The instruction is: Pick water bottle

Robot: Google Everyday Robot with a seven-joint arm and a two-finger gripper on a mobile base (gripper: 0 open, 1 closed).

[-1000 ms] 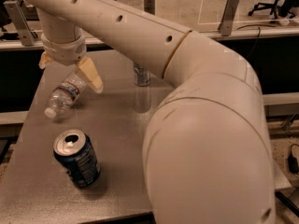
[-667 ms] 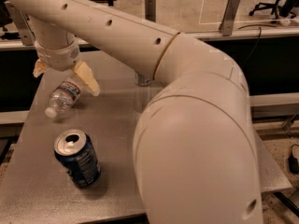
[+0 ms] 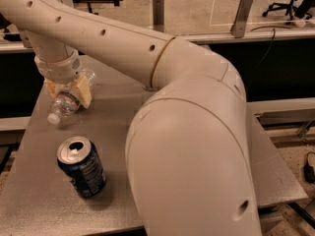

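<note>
Since the water bottle (image 3: 64, 105) lies on its side on the worktop (image 3: 44, 210), with its white cap pointing toward the lower left of the frame, we judge that the arm (image 3: 197, 132) reaches down from above so that the tool (image 3: 67, 93) can take the bottle across its narrow body and not along its length. The tool sits at the left of the frame, a little above the middle, low over the worktop. Its two pale pads (image 3: 83, 92) stand apart with the bottle's middle between them, so we read the tool as open and straddling. Whether either pad already touches the plastic we cannot tell, and nothing suggests the bottle is lifted. The capped end sticks out below and left of the tool, while the far end of the bottle shows up and to the right of it, just beside the wrist. A blue drink can (image 3: 81, 167) stands upright nearer the bottom of the frame, apart from both bottle and tool, so we think it should not hinder a closing move. Because the bottle is thin and crinkled, we would expect it to give a little under pressure
</note>
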